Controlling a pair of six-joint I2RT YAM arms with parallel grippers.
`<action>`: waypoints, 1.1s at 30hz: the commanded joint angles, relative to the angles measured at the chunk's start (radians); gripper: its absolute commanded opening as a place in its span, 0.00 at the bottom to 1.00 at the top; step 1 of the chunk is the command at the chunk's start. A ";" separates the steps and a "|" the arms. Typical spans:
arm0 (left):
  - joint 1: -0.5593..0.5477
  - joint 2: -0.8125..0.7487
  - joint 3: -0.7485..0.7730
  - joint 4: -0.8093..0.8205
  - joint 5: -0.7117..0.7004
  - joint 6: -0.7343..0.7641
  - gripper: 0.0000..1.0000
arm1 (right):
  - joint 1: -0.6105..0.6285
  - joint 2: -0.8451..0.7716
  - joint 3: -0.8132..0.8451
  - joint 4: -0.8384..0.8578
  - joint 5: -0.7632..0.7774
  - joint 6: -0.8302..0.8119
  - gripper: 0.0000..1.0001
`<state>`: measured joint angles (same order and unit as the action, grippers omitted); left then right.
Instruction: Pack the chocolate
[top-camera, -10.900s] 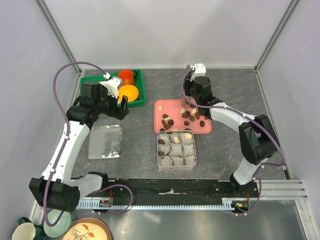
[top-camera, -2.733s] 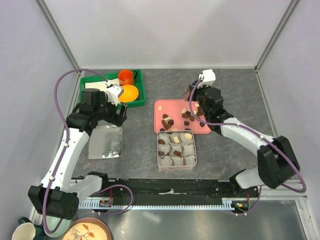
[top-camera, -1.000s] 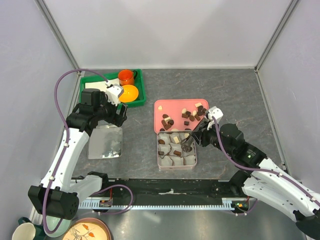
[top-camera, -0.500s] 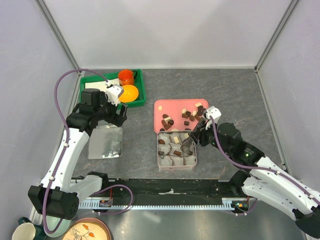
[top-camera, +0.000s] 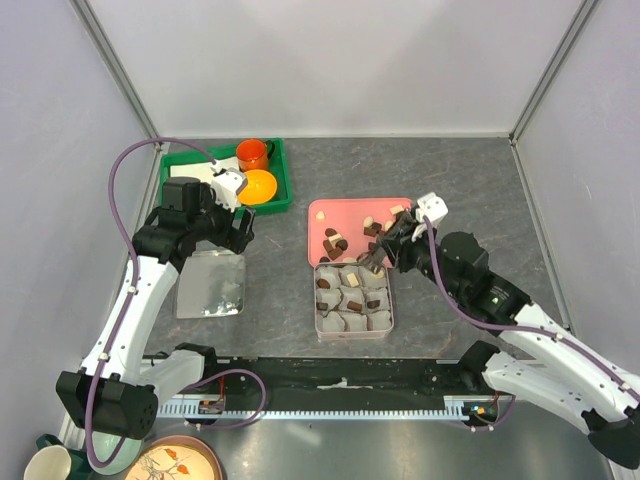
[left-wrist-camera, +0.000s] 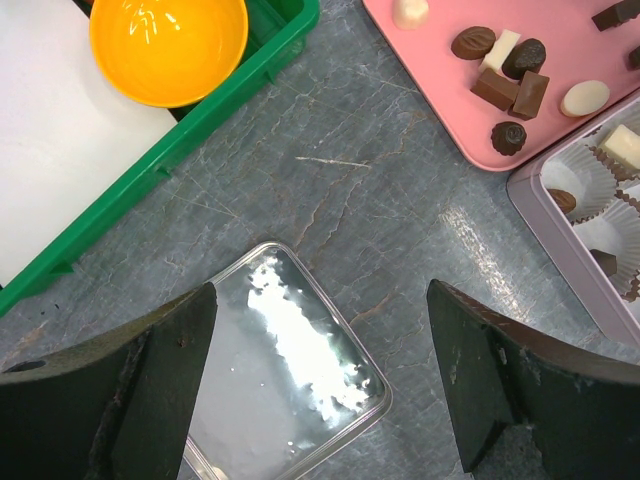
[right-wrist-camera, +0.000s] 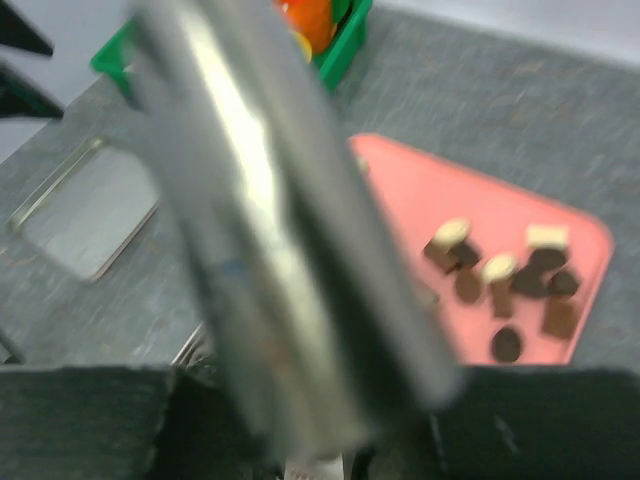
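Several chocolate pieces (top-camera: 381, 229), dark brown and a few cream, lie on a pink tray (top-camera: 322, 214). More sit in the grey paper cups of the square tin (top-camera: 353, 297). My right gripper (top-camera: 375, 258) hovers over the tin's far edge, by the tray's near rim. In the right wrist view it (right-wrist-camera: 330, 425) is shut on a silvery metal tool (right-wrist-camera: 270, 220), badly blurred; the tool's tip is hidden. The chocolates (right-wrist-camera: 500, 280) show beyond it. My left gripper (top-camera: 240, 222) is open and empty above the tin lid (top-camera: 210, 283), which shows between its jaws (left-wrist-camera: 275, 375).
A green tray (top-camera: 283, 190) at the back left holds an orange cup (top-camera: 252, 153), a yellow bowl (top-camera: 257, 186) and a white sheet. The left wrist view also shows the pink tray (left-wrist-camera: 430, 75) and the tin's corner (left-wrist-camera: 545, 195). Grey walls enclose the table.
My right gripper has risen from the tin's right cups and moved back toward the pink tray's near edge. The left arm has not moved.
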<state>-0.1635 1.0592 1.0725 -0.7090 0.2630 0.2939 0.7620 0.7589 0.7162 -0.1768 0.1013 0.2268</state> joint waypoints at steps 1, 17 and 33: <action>0.004 -0.021 -0.003 0.016 -0.016 0.016 0.93 | 0.005 0.095 0.101 0.230 0.173 -0.135 0.24; 0.004 -0.010 0.001 0.020 -0.013 0.022 0.93 | -0.181 0.674 0.244 0.611 0.135 -0.198 0.32; 0.004 -0.019 -0.003 0.025 -0.022 0.028 0.93 | -0.208 0.698 0.193 0.588 0.063 -0.170 0.48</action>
<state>-0.1635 1.0592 1.0721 -0.7074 0.2615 0.2943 0.5629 1.4673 0.9058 0.3580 0.1902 0.0368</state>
